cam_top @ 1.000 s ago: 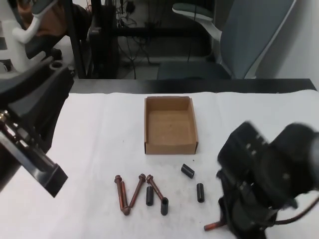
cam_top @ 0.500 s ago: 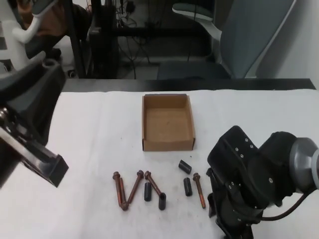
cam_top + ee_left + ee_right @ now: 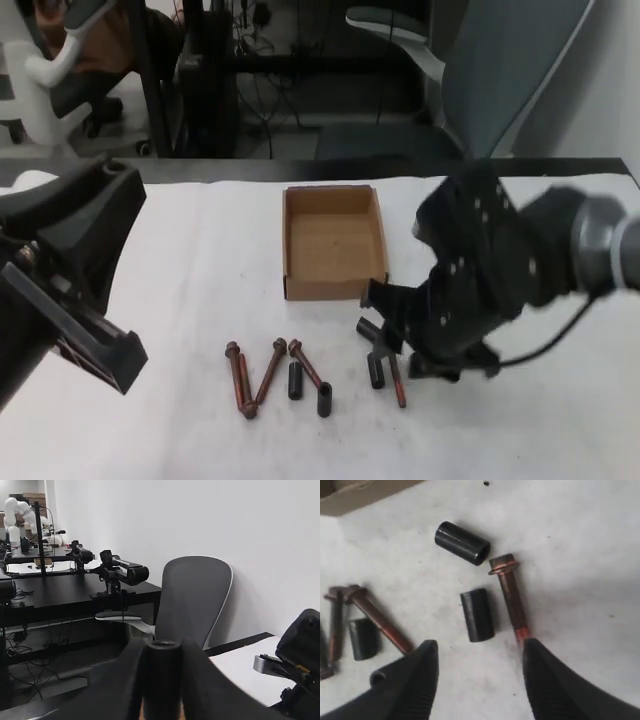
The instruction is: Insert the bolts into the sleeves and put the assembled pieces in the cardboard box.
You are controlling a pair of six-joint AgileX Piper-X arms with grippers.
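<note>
right gripper is spread wide and empty, over a sleeve and a bolt lying side by side just off the box's near right corner. second sleeve sits between that pair and the box. other bolts and two more sleeves lie off the box's near left corner. nothing in the box yet. left gripper is well left of the box; can't tell its state.

my read: this is a pick on one of the pair. the current span takes in both parts, and the bolt tip is almost at one finger. shift sideways so only one part sits between the jaws. if it's the bolt, grip the shank near the head and leave the tip free for insertion. close slowly, round parts roll.
</note>
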